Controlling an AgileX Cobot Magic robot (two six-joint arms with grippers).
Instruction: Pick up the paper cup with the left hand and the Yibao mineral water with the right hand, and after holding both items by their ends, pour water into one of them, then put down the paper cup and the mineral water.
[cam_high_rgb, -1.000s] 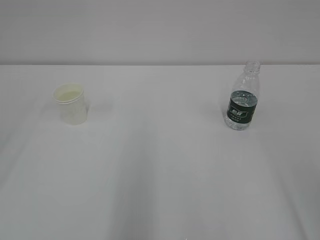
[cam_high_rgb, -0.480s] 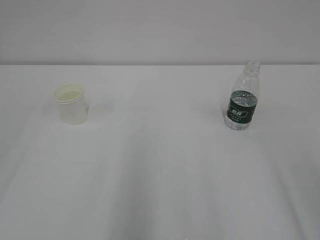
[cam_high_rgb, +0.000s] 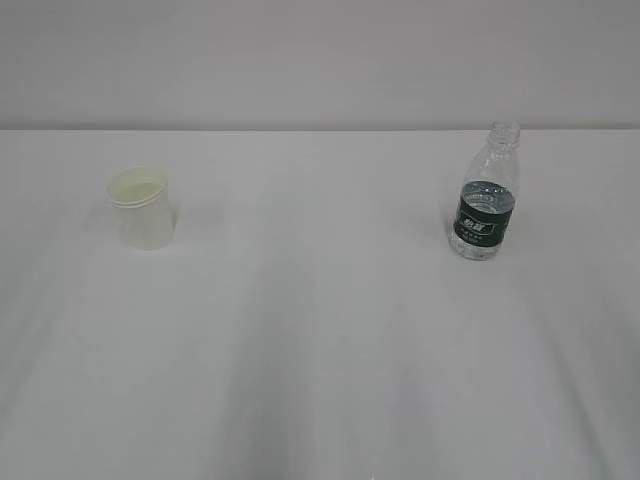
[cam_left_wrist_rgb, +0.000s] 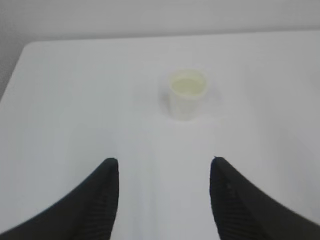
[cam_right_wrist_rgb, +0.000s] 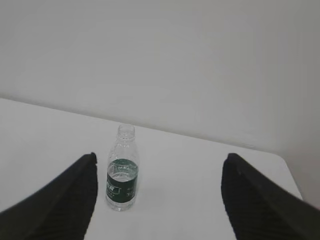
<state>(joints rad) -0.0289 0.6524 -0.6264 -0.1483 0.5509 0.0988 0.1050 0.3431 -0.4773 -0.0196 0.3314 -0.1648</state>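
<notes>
Standing upright and well apart on the counter (cam_high_rgb: 320, 350): cup (cam_high_rgb: 143, 207) left, bottle (cam_high_rgb: 486, 195) right, each facing its own arm for pickup. Left tool (cam_left_wrist_rgb: 164, 167) and right tool (cam_right_wrist_rgb: 159, 162) released, empty, short of both.

A small cream-white paper cup with a rolled rim and tapered sides (cam_high_rgb: 143, 208) stands upright on the left of the white table, its mouth open to the top, nothing touching it. In the left wrist view the same cup (cam_left_wrist_rgb: 187, 94) sits alone, well ahead. Well apart from it, on the right, a small clear ribbed plastic bottle with a dark green, white-printed label (cam_high_rgb: 487, 196) stands upright and capless. Clear water (cam_high_rgb: 487, 200) fills it to about the label's upper edge. The right wrist view shows this bottle (cam_right_wrist_rgb: 122, 170) upright too.
</notes>
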